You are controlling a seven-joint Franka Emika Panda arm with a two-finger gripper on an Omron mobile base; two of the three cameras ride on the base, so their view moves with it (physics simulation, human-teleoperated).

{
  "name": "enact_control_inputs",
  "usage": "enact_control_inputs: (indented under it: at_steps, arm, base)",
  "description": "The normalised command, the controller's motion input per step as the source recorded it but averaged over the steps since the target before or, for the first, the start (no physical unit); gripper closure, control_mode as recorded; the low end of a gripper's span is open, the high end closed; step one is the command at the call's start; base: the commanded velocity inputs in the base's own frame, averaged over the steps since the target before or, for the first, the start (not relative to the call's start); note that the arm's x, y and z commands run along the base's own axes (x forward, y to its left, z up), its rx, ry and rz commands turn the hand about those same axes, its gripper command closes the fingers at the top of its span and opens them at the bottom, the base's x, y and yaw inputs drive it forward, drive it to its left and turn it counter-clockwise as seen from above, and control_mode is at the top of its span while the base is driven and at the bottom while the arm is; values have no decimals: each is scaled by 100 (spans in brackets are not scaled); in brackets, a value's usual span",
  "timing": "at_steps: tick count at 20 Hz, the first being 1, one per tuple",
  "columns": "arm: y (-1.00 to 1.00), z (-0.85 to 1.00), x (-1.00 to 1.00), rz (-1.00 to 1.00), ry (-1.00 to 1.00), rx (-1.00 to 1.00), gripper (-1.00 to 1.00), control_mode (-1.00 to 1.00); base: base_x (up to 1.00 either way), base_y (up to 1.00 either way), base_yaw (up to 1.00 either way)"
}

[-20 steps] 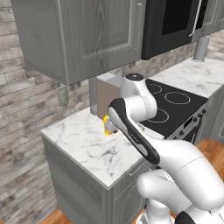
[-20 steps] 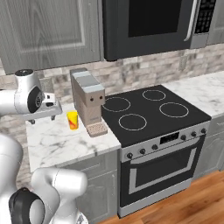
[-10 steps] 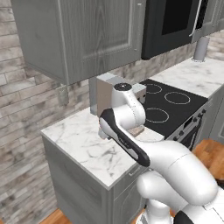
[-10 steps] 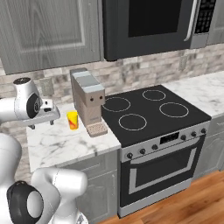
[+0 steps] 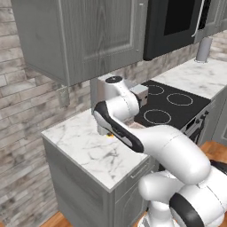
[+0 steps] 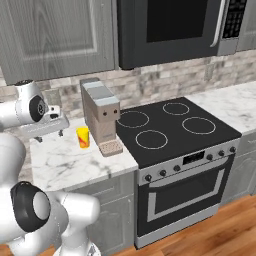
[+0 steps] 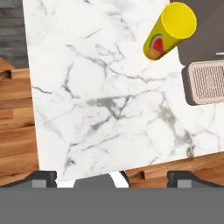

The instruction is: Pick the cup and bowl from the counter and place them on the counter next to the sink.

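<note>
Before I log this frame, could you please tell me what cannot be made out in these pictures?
- Cup: left base view, the arm covers all but a yellow sliver.
- Coffee machine: hand view, cut off by the right edge.
- Gripper: hand view, fingertips barely clear the bottom edge.

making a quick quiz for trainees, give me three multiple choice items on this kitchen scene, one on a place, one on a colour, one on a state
1. Where does the cup stand?
A. on the stovetop
B. on the counter beside the coffee machine
C. on the floor

2. What colour is the cup?
A. yellow
B. green
C. black

3. How are the fingers?
A. shut on the cup
B. shut on nothing
C. open, holding nothing

Answers:
1 B, it stands on the marble just left of the machine.
2 A, bright yellow with a red mark.
3 C, the tips stand wide apart, the cup well away.
</note>
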Motion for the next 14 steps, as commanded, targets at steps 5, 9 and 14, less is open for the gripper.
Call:
enact_control_inputs:
  at_steps: [5, 9, 14]
  arm:
    - [0, 0, 23, 0, 6, -1, -100, -100]
    - [0, -21, 50, 3, 0, 0, -100, -100]
    - [0, -27, 47, 4, 0, 0, -100, -100]
  base:
    - [0, 0, 0]
    - [0, 0, 0]
    - [0, 0, 0]
